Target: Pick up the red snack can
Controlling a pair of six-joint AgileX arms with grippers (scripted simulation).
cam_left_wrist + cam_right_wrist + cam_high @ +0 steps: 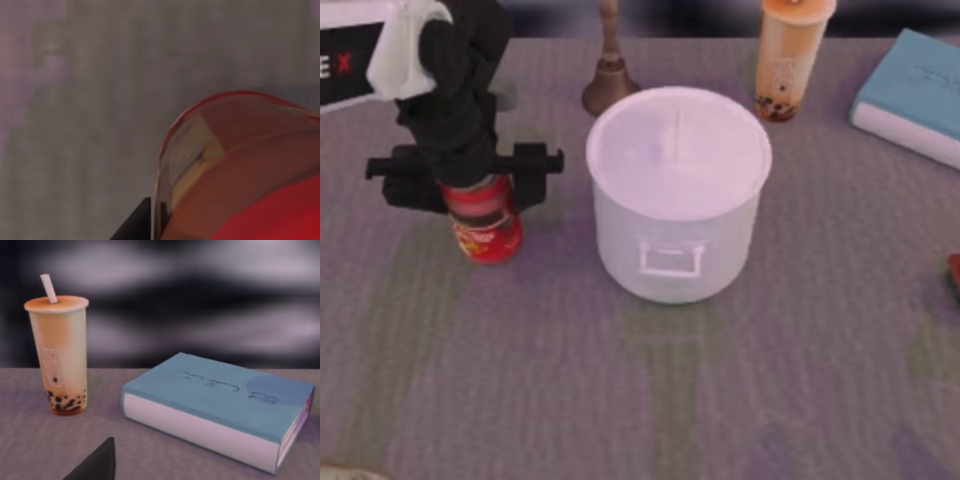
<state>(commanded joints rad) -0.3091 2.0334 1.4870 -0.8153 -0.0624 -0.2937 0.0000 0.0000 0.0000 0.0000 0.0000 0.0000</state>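
Where the left gripper (pixel 470 185) clamps its upper body, the red snack can (pixel 486 226) stands on the tabletop (pixel 640 390) at the left, beside the white pot (pixel 675 200). Its red lower body bears yellowish marks; its top is hidden under the arm. The right gripper is unseen from above; I cannot tell its state.

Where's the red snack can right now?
In the top view the red snack can stands at the table's left side, under the left gripper, left of the white pot.
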